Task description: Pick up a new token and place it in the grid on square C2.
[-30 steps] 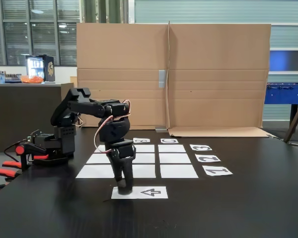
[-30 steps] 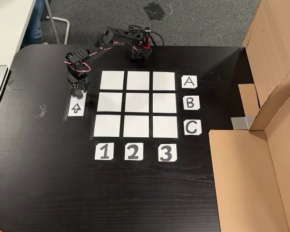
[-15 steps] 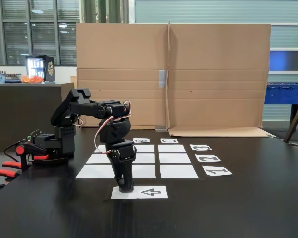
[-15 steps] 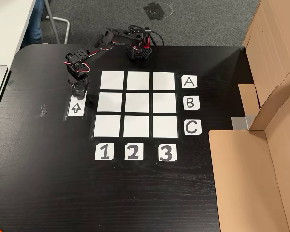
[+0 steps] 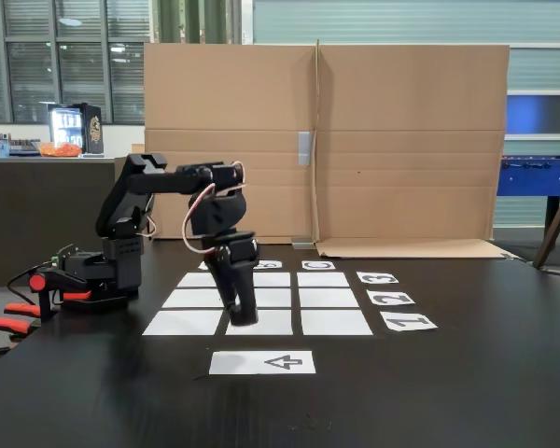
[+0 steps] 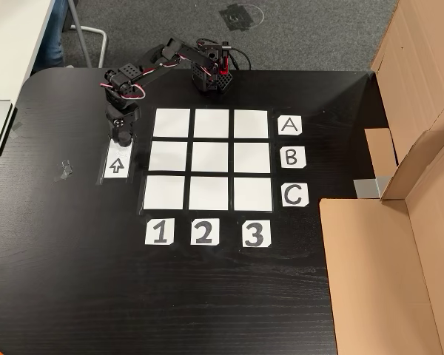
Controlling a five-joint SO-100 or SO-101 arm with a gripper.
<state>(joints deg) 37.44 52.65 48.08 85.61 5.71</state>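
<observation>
My gripper (image 5: 244,315) hangs point-down a little above the table, over the end of the arrow sheet, just short of the grid (image 5: 266,299). It is shut on a small dark token (image 5: 244,319) that is hard to tell from the black fingertips. From above, the gripper (image 6: 123,137) sits at the top end of the arrow sheet (image 6: 116,163), left of the grid (image 6: 210,159). Square C2 (image 6: 209,194) lies bare in the bottom row, middle column; in the side-on fixed view square C2 (image 5: 328,298) is in the right column, middle row.
Labels A, B, C (image 6: 291,155) run along the grid's right side, and 1, 2, 3 (image 6: 203,232) run below it. The arm's base (image 6: 211,74) stands at the table's far edge. Cardboard panels (image 6: 399,244) take up the right side. A bit of tape (image 6: 63,171) lies left of the arrow sheet.
The gripper rose from the left end of the arrow sheet and swung toward the grid. The spot it left on the sheet is now bare white.
</observation>
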